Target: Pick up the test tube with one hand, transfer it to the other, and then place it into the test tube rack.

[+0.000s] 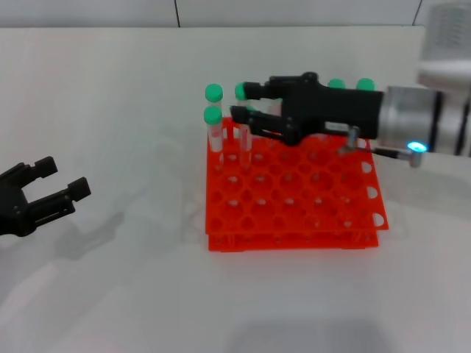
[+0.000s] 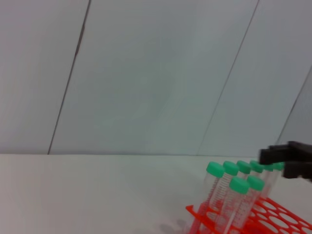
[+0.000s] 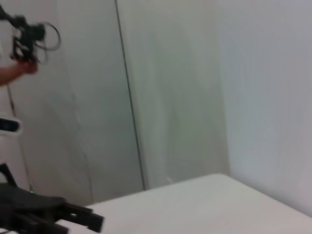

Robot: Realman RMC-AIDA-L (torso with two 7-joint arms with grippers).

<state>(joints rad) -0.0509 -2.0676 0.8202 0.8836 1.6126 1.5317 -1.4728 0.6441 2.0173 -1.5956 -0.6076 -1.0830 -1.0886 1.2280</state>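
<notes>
The white worktop (image 1: 110, 294) carries the orange test tube rack (image 1: 294, 206), which sits a little right of centre in the head view, its two tiers and grid of round holes facing up. The right gripper (image 1: 246, 107) reaches in from the right on its silver arm with a blue light, stretched level over the rack's far rows. Its jaws are part open and empty near a green-capped test tube (image 1: 243, 140), whose clear body stands upright with its lower end down in a hole near the rack's far left corner. The left gripper (image 1: 62, 180) hangs low at the left edge above the worktop, well apart from the rack, jaws apart and holding nothing. Other green-capped tubes (image 2: 229, 190) stand upright in the rack's far rows, two (image 1: 213, 110) just beside that one.
</notes>
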